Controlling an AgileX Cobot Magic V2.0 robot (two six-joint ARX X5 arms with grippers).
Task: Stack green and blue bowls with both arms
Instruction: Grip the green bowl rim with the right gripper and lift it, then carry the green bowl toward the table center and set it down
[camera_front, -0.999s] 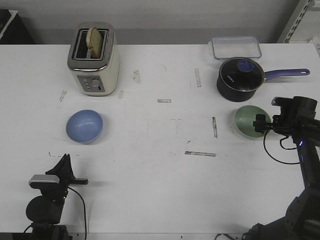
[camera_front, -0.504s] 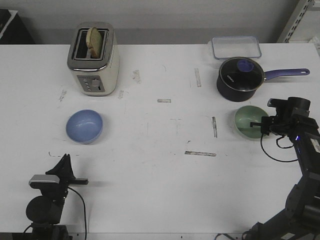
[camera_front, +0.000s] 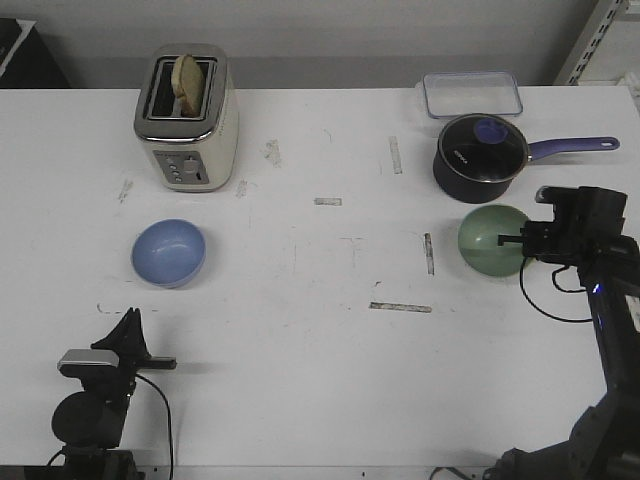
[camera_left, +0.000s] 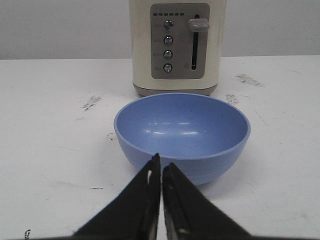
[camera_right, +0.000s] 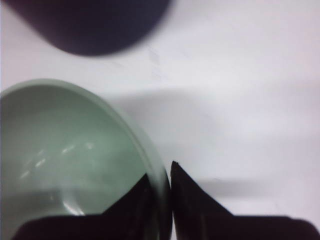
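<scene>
The pale green bowl is at the right of the table, just in front of the saucepan, tilted up and held off the table. My right gripper is shut on its right rim; in the right wrist view one finger is inside the green bowl and one outside, the gripper pinching the wall. The blue bowl sits upright at the left, in front of the toaster. My left gripper rests shut near the table's front left, pointing at the blue bowl, its tips just short of it.
A cream toaster with a slice of bread stands at the back left. A dark navy saucepan with a glass lid and purple handle stands behind the green bowl. A clear lidded container is at the back right.
My right gripper has closed on the green bowl's rim and lifted it, shifting it slightly left and tilting it. The left arm and blue bowl have not moved.
</scene>
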